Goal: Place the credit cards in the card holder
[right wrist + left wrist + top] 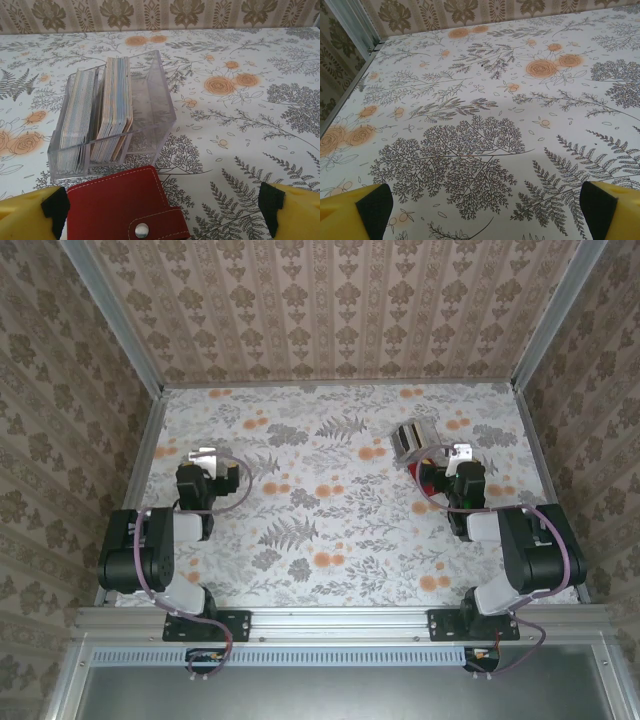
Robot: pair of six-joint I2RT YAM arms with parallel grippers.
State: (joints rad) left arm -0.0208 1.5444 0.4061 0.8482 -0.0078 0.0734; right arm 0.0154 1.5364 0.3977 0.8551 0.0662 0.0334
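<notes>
Right wrist cam: our right pincer [163,207] is spread wide, holding nothing, and hangs low over the closed red wallet [112,202]. Right behind the wallet sits the clear box [155,120], with the cards [117,100] standing on edge in two packs, probably so they're easy to pinch. Right arm's reached forward, wrist tipped toward the bench [250,125]. Left pincer [485,207], also wide, hovers over bare bench.
</notes>
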